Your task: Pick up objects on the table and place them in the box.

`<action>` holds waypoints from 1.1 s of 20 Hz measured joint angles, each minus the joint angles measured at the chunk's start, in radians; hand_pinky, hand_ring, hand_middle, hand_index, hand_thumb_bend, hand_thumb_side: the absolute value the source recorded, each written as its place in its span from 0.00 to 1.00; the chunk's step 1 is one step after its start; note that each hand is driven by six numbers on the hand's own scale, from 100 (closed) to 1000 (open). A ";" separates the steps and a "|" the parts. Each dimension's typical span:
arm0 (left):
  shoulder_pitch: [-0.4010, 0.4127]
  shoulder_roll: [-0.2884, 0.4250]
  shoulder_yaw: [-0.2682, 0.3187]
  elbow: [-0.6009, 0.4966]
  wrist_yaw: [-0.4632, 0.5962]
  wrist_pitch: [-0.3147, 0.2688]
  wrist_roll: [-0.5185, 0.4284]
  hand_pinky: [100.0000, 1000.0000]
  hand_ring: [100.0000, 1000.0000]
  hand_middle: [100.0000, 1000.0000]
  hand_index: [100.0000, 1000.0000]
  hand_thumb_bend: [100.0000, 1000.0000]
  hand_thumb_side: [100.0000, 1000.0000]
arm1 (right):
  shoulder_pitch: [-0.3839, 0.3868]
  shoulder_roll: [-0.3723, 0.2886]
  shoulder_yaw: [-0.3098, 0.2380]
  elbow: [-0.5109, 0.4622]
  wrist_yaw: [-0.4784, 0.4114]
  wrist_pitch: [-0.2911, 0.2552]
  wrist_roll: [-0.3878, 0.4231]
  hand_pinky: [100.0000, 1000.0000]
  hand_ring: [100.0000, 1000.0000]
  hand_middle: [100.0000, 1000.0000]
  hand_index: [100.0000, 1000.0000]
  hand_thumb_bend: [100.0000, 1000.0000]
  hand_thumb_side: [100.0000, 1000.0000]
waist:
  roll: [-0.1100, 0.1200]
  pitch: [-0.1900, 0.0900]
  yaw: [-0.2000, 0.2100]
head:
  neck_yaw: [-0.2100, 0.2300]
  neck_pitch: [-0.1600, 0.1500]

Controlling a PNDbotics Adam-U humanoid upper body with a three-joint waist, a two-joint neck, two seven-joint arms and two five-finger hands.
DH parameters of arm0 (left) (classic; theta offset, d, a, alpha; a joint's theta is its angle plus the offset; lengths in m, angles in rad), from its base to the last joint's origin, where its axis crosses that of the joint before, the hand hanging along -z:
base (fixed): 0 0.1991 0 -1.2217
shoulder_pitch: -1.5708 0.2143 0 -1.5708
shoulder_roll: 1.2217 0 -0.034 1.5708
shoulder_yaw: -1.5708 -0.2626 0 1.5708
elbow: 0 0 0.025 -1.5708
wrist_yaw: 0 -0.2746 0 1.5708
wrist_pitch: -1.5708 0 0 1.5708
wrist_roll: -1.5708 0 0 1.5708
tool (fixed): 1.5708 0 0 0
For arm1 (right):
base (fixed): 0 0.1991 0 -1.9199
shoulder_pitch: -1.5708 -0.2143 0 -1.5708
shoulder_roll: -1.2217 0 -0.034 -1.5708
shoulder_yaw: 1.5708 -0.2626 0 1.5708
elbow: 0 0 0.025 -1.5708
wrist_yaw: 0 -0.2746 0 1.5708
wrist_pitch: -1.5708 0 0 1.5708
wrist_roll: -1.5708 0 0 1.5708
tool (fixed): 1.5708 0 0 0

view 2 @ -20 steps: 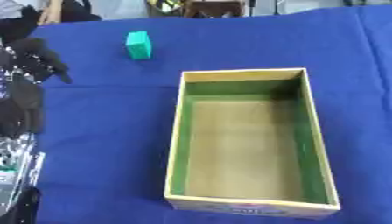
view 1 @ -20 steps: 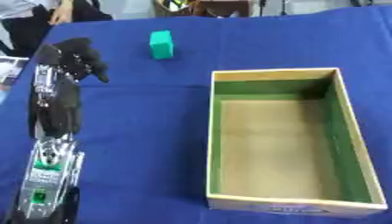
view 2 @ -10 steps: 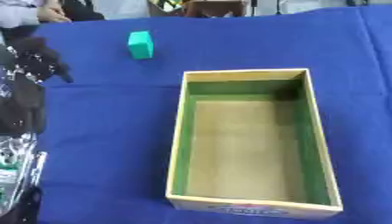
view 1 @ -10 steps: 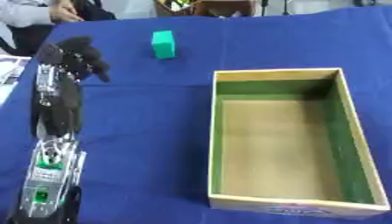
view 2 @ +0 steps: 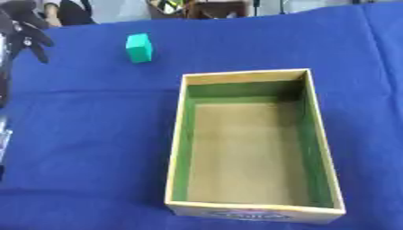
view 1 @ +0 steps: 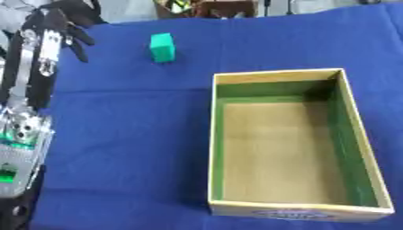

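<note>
Fingers of the left hand hang half-curled and hold nothing, raised near the green block that stands on the blue cloth beyond the empty box, probably as it draws away to the left.

"Can you read any words here?"

"No. The box has a small blue and red mark on its near outside wall, at about 6 o'clock. It is too blurry to read."

"Is anything written on the green block up at 11 o'clock?"

"No, I see only plain green. The blue table cover shows no words or numbers either."
</note>
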 measured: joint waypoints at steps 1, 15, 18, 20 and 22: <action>-0.007 0.029 -0.004 0.000 -0.022 0.021 -0.005 0.26 0.47 0.53 0.79 0.14 1.00 | 0.000 -0.001 0.000 0.000 0.000 0.000 0.001 0.71 0.79 0.64 0.75 0.00 0.88 | 0.002 0.000 -0.001 | 0.000 0.001; -0.197 0.329 -0.083 0.234 -0.131 0.079 -0.123 0.37 0.58 0.64 0.86 0.22 1.00 | 0.000 -0.033 0.006 0.000 0.000 -0.001 0.009 0.71 0.78 0.64 0.75 0.00 0.89 | 0.019 0.002 -0.037 | 0.019 0.039; -0.267 0.367 -0.113 0.334 -0.187 0.042 -0.195 0.43 0.65 0.69 0.90 0.29 1.00 | 0.002 -0.041 0.008 0.000 0.000 -0.001 0.014 0.71 0.78 0.64 0.75 0.00 0.89 | 0.022 0.002 -0.038 | 0.025 0.039; -0.317 0.384 -0.134 0.407 -0.240 0.007 -0.248 0.47 0.68 0.72 0.91 0.37 1.00 | 0.004 -0.047 0.012 0.000 0.000 0.000 0.016 0.71 0.78 0.64 0.75 0.00 0.89 | 0.024 0.002 -0.042 | 0.029 0.036; -0.369 0.391 -0.154 0.480 -0.300 -0.032 -0.300 0.51 0.72 0.75 0.93 0.46 1.00 | 0.009 -0.053 0.012 0.000 0.000 0.001 0.018 0.71 0.78 0.64 0.75 0.00 0.89 | 0.027 0.004 -0.046 | 0.033 0.029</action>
